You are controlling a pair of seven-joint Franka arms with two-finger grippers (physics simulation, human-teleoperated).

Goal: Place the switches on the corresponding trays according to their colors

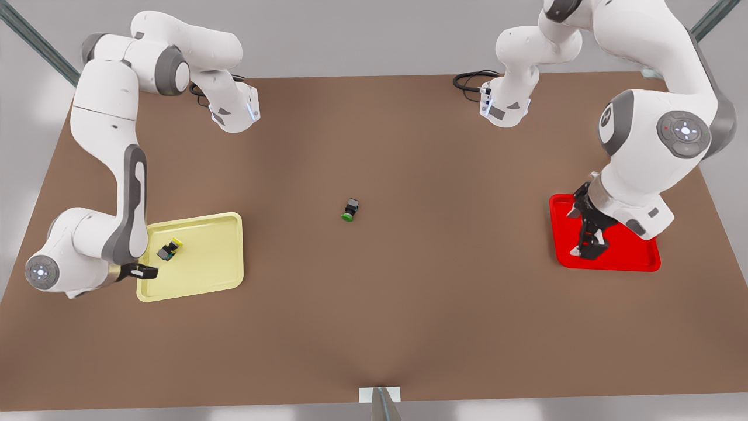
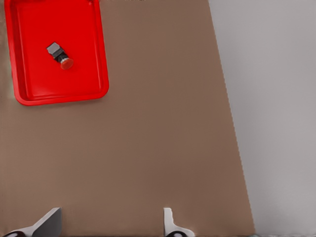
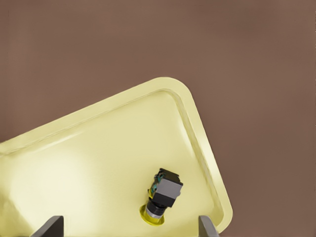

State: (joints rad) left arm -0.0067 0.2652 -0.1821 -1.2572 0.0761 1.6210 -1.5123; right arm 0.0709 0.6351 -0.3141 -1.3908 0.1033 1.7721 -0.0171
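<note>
The yellow-capped switch [image 1: 169, 249] [image 3: 163, 197] lies on its side in the pale yellow tray [image 1: 210, 257] [image 3: 98, 158] at the front view's left. My right gripper [image 1: 142, 271] [image 3: 127, 226] hovers open over the switch in that tray. The red-capped switch [image 2: 59, 56] lies on its side in the bright red tray [image 2: 39, 84] [image 1: 631, 251] at the front view's right. Raised above the bare table beside that tray, my left gripper [image 1: 587, 234] [image 2: 108, 224] is open and holds nothing; in the front view it covers the red switch.
A green-capped switch [image 1: 350, 209] lies alone on the brown table [image 1: 409, 304] near its middle. Both arm bases stand at the far edge. The table's side edge runs close to the red tray.
</note>
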